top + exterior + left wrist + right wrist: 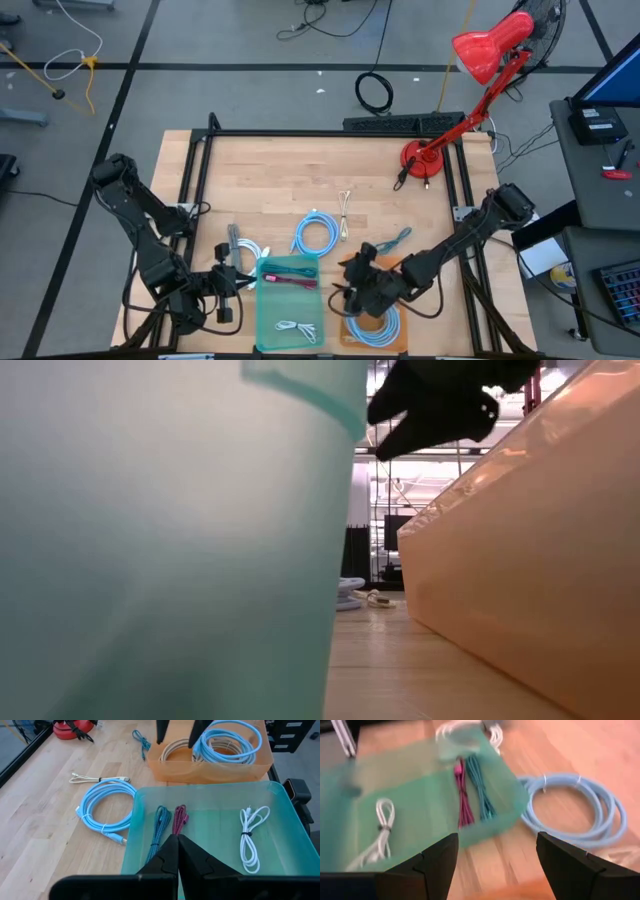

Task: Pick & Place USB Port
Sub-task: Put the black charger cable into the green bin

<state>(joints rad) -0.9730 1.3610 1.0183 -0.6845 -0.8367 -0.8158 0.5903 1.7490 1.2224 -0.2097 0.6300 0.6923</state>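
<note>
With its jaws partly open and empty, the right gripper (352, 290) should lift clear of the orange bin (345, 330) before retargeting.

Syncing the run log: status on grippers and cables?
Left gripper shut, empty, at the green bin. Right gripper open, empty, above the orange bin, which holds two cables. Blue cable loose on table. Nothing in the way.

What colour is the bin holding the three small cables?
Translucent green bin, clearest in the left wrist view.
</note>
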